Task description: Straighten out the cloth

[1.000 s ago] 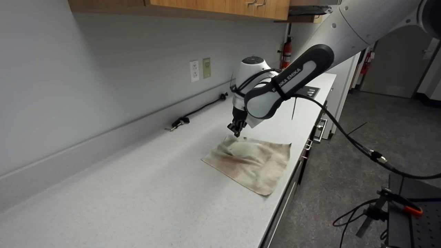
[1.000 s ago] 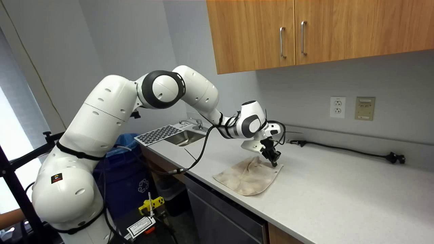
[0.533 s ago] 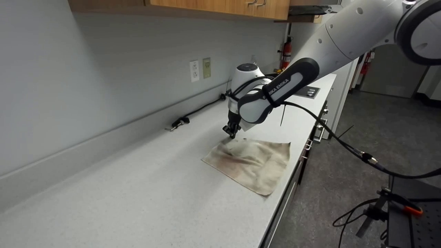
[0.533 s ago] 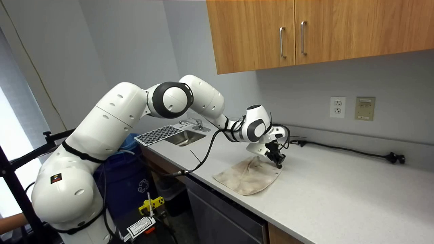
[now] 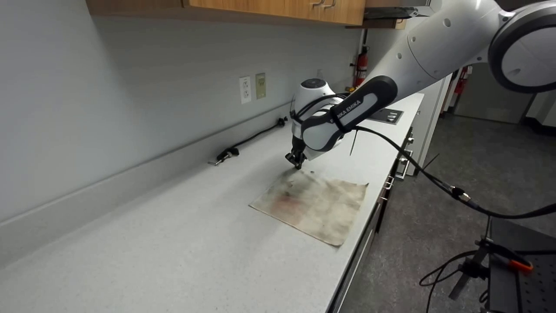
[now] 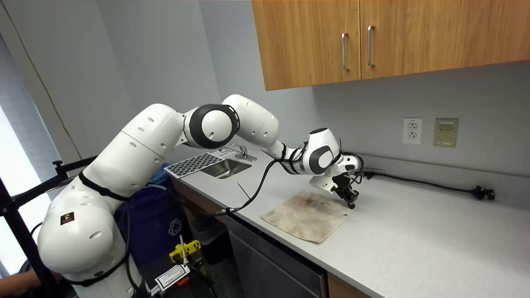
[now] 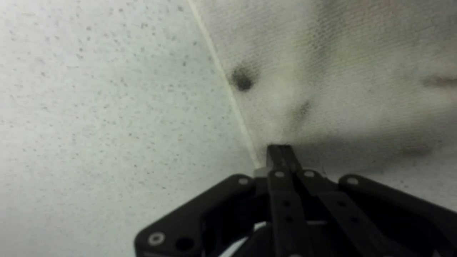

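White sections of my arm (image 6: 143, 132) are filling the left of an exterior view, arching over toward the counter (image 6: 414, 236). A blue bin (image 6: 153, 234) is standing partly hidden behind the arm; next along, a patterned board (image 6: 193, 165) is lying beside the sink (image 6: 223, 169), with the tap (image 6: 245, 155) standing at the back. Further right I am seeing the cloth (image 6: 308, 219), lying almost flat on the counter near its front edge; blotchy stains are marking it in both exterior views. At its right corner, as seen here, I am holding the gripper (image 6: 351, 204) low and tilted, its tips right at the fabric. From the wrist view, again reading left to right, I am getting speckled counter, then the cloth's pale edge running straight to the fingers (image 7: 274, 157), with a dark spot (image 7: 243, 80) sitting near that edge. Those fingers are standing together, side by side; whether they are pinching any fabric, I am not managing to tell. Beyond the gripper, a black cord (image 6: 426, 182) is lying near the wall (image 6: 372, 107), a white outlet (image 6: 413, 130) and a tan wall plate (image 6: 446, 132) are sitting side by side above it, and wooden cabinets (image 6: 393, 37) are hanging overhead.
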`<state>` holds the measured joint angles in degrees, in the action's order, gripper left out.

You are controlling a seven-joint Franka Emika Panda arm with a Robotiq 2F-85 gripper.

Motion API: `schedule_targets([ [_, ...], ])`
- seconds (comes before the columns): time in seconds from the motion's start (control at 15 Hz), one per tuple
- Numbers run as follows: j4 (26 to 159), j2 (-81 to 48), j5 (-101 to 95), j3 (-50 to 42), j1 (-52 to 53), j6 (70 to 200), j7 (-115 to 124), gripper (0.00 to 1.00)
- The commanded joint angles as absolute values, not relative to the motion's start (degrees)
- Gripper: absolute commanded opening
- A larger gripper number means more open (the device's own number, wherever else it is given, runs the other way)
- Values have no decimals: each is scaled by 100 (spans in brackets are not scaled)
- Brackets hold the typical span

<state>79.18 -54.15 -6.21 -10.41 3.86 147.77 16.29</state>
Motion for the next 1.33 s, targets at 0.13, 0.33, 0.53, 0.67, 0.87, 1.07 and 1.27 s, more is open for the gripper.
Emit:
schedule_targets([
  [0.13,7564,-5721,-596,-1309,303,14652,1907,0],
  [0.33,7512,-5727,-563,-1319,283,14640,1978,0],
  [0.53,7507,-5679,-492,-1257,238,14560,2006,0],
  [0.67,7548,-5591,-501,-1288,259,14552,2046,0],
  [0.87,7720,-5321,-566,-1352,318,14578,2056,0],
  [1.07,8051,-4859,-559,-1293,360,14616,1998,0],
  [1.27,8571,-4227,-550,-1186,449,14667,1972,0],
])
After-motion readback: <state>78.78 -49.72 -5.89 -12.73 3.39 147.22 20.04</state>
